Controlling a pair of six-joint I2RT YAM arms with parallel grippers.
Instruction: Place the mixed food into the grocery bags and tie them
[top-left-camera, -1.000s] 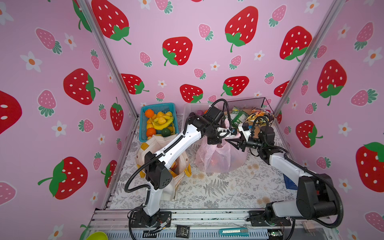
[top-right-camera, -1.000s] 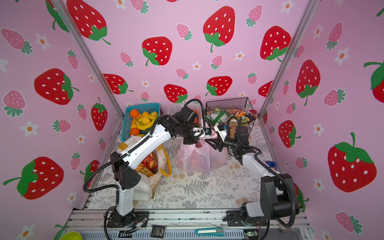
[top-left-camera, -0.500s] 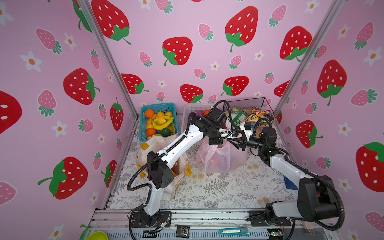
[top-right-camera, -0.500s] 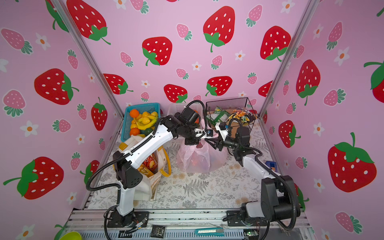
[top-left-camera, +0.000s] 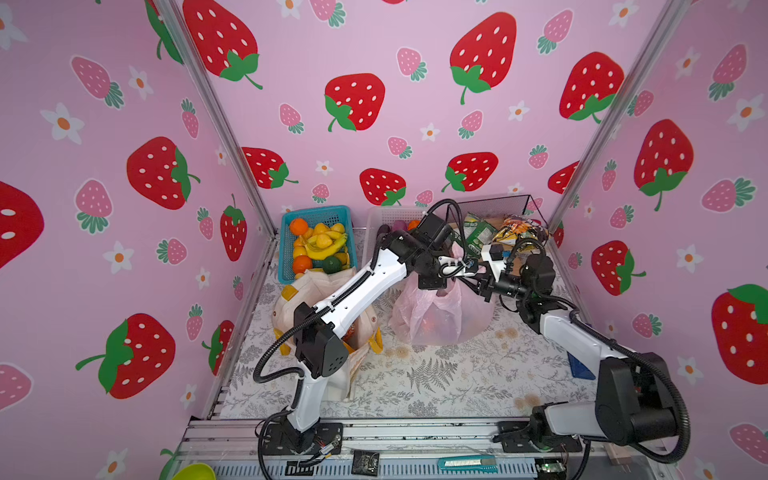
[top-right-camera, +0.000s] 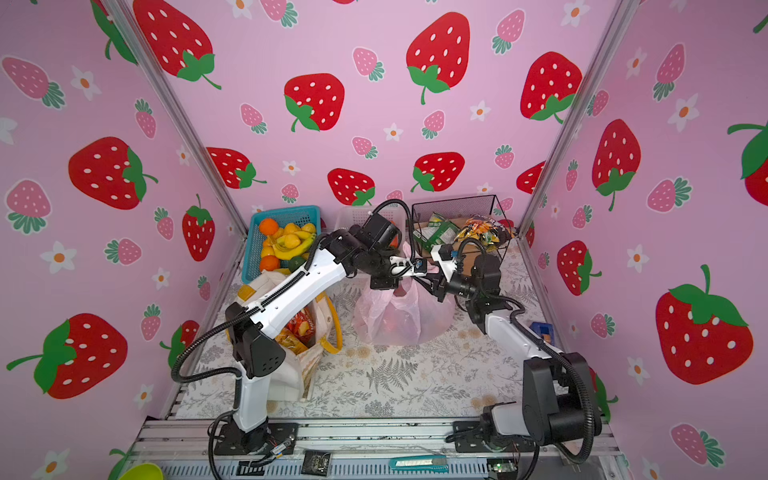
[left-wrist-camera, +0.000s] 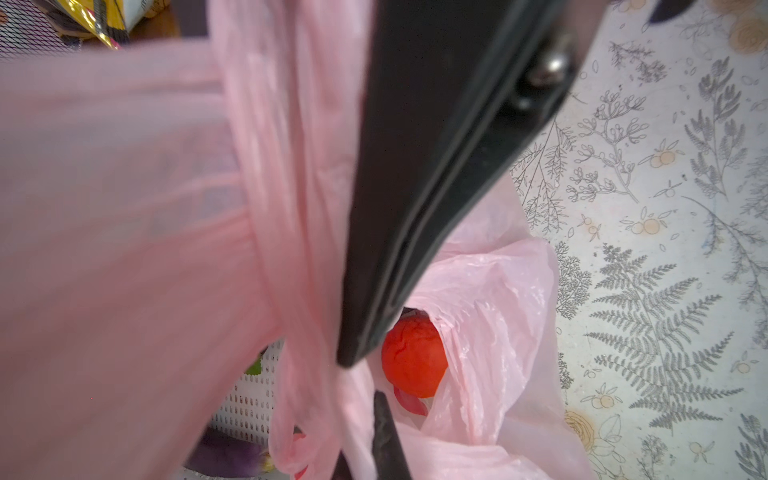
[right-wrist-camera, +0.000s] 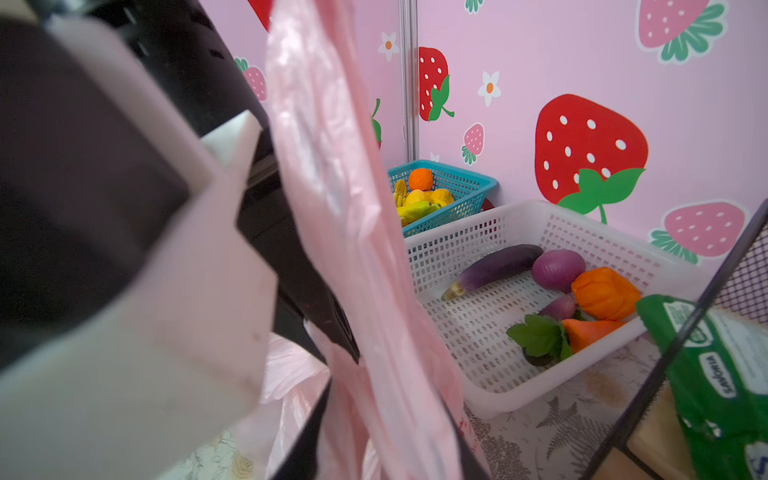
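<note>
In both top views, can see the pink bag (top-left-camera: 440, 322) standing on the worktop (top-left-camera: 436, 382) near its middle, neck drawn up to the left gripper (top-left-camera: 441, 287), clamped shut on a handle. Can see the right gripper (top-left-camera: 467, 283) reaching in just beside it, at the same gathered neck; cannot tell open from shut from here. Also find the tote (top-left-camera: 286, 316) by the left edge, partly under the left arm, packets (top-right-camera: 297, 328) showing inside. In the left wrist view, find black fingers (left-wrist-camera: 415, 166) pressed together on a twisted pink handle, above a tomato (left-wrist-camera: 413, 361) lying inside the bag. In the right wrist view, see a pink strand running between dark fingers; cannot tell whether pinched or loose. Beyond, see a white basket (right-wrist-camera: 519, 208) at the back edge holding an eggplant (right-wrist-camera: 498, 264), an onion (right-wrist-camera: 559, 270) and a carrot (right-wrist-camera: 590, 332).
</note>
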